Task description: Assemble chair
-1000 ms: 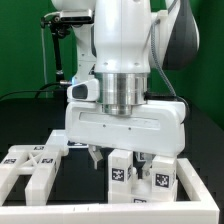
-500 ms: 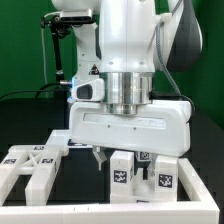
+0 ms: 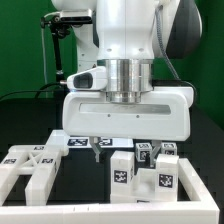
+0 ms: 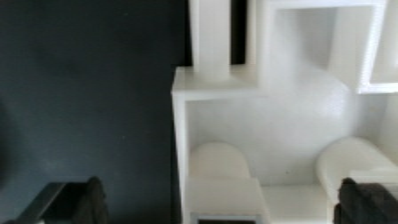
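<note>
The chair is in loose white parts on the black table. Its flat X-braced panel [image 3: 30, 165] lies at the exterior view's left. Chunky bars [image 3: 122, 170] with black-and-white tags stand under the arm, with another tagged piece [image 3: 163, 178] beside them. My gripper [image 3: 122, 150] hangs just above these bars, open, and its dark fingers [image 3: 95, 150] hold nothing. In the wrist view the white bar part [image 4: 231, 120] lies below, between the two dark fingertips [image 4: 75, 200], and the gripper [image 4: 222, 203] stands wide around it without touching it.
A low white L-shaped wall [image 3: 196, 186] runs along the front and the exterior view's right of the parts. A tagged white strip [image 3: 75, 141] lies behind the gripper. Dark rig posts [image 3: 58, 50] and cables stand at the back left.
The gripper has risen away from the tagged bars. Its jaws stayed open and the tagged bars have shifted slightly to the right.
</note>
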